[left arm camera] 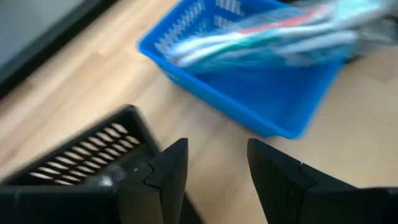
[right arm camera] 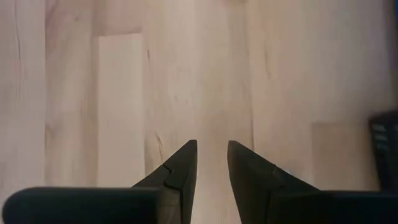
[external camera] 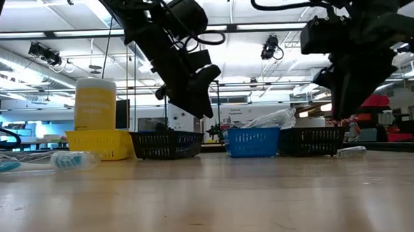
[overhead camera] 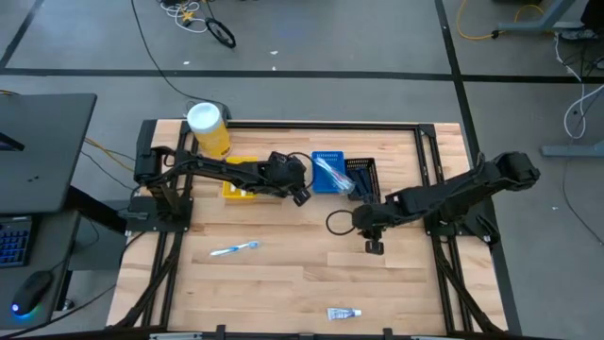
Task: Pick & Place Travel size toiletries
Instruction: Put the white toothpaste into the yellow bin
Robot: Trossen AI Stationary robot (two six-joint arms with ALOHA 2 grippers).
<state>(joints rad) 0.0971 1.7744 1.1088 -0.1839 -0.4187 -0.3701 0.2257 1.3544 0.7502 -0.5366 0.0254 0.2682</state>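
While wrapped toothbrushes already fill the blue bin, a toothbrush and tube remain on the table. Left gripper and right gripper hang parted, holding nothing

Toothbrushes lie in the middle bin; a tube lies at the table's near edge.
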